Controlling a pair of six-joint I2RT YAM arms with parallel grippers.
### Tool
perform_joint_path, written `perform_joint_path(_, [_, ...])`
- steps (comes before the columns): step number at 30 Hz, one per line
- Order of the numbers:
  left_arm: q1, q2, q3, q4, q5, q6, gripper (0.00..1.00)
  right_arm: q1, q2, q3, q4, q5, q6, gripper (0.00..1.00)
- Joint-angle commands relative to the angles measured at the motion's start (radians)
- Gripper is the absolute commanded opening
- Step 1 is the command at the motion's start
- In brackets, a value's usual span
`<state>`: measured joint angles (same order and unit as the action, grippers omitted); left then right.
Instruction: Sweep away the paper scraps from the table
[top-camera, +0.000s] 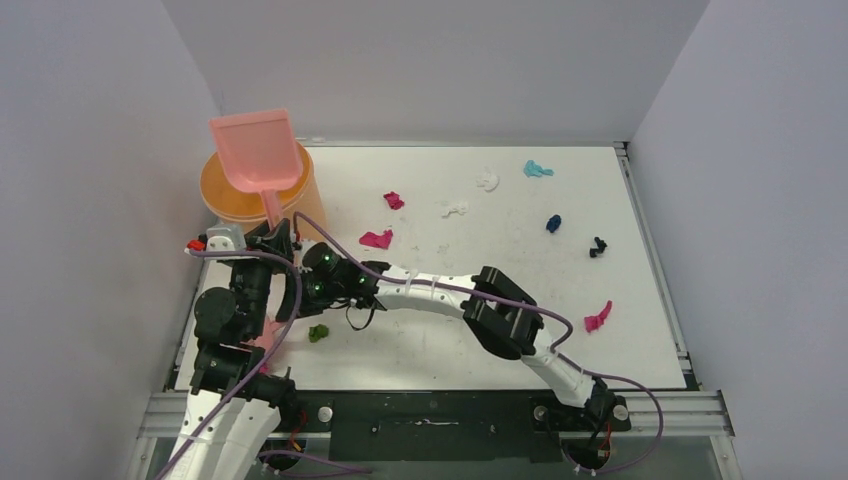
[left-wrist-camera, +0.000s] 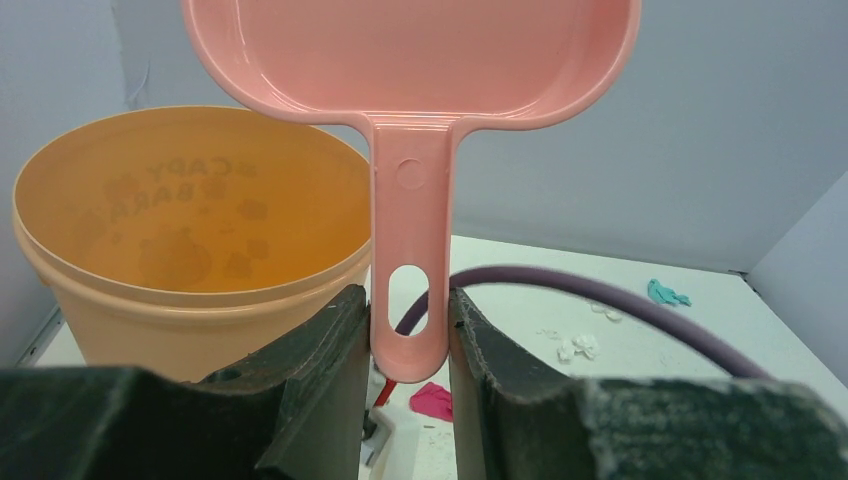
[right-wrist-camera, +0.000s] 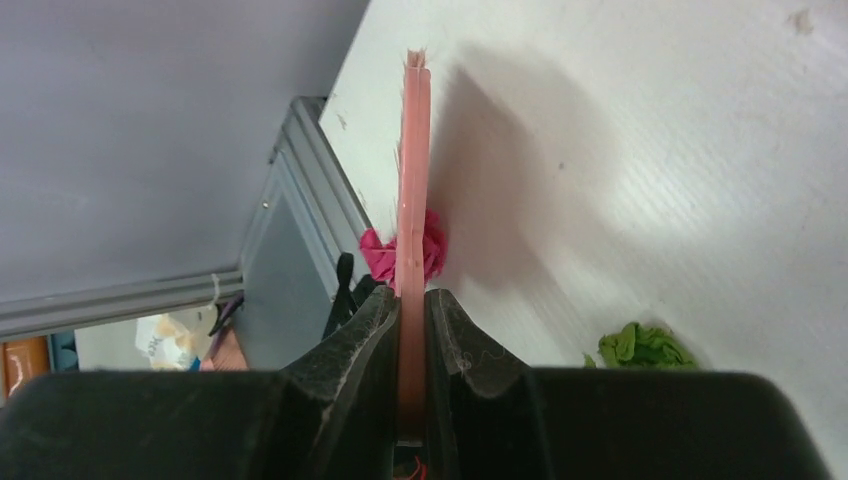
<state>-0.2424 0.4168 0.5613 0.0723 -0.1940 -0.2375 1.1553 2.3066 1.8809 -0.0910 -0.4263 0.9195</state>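
We are seeing the left claw (left-wrist-camera: 409, 330) gripping the handle of the pink dustpan (top-camera: 255, 150) above the orange bucket (top-camera: 215, 190) at upper left, the right claw (right-wrist-camera: 412, 310) pinching what looks like a pink brush (right-wrist-camera: 413, 180), and paper scraps (top-camera: 376, 239) lying across the counter (top-camera: 480, 300) at center and right.

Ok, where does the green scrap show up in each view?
Top external: the green scrap lies lower left, near the front edge of the table.
Left wrist: not in it.
Right wrist: the green scrap is at lower right, to the right of the brush.
Shared landmark: the white table shows in all three views.
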Motion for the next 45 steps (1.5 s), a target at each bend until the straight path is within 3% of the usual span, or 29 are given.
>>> perform_joint_path(1, [0.012, -0.003, 0.007, 0.069, 0.025, -0.017, 0.00, 0.016, -0.050, -0.071, -0.052, 0.102, -0.024, 0.05])
perform_joint_path(11, [0.014, 0.007, 0.005, 0.071, 0.040, -0.019, 0.00, -0.124, -0.360, -0.554, -0.030, 0.157, -0.186, 0.05])
perform_joint_path(21, [0.014, 0.020, 0.008, 0.069, 0.057, -0.022, 0.00, -0.403, -0.689, -0.845, -0.175, 0.196, -0.450, 0.05])
perform_joint_path(29, [0.015, 0.056, 0.012, 0.073, 0.088, -0.029, 0.00, -0.689, -1.009, -0.901, -0.291, 0.075, -0.604, 0.05])
perform_joint_path(34, [0.000, 0.167, 0.066, 0.075, 0.258, -0.057, 0.00, -0.828, -1.138, -0.806, -0.377, -0.131, -0.652, 0.05])
perform_joint_path(37, [-0.095, 0.254, 0.197, -0.082, 0.272, -0.028, 0.00, -0.867, -1.196, -0.736, -0.442, -0.139, -0.726, 0.05])
perform_joint_path(42, [-0.339, 0.355, 0.447, -0.439, 0.093, -0.003, 0.00, -0.906, -1.238, -0.641, -0.577, -0.065, -0.939, 0.05])
perform_joint_path(45, [-0.425, 0.386, 0.531, -0.616, 0.089, -0.028, 0.00, -0.908, -1.237, -0.595, -0.655, 0.004, -1.064, 0.05])
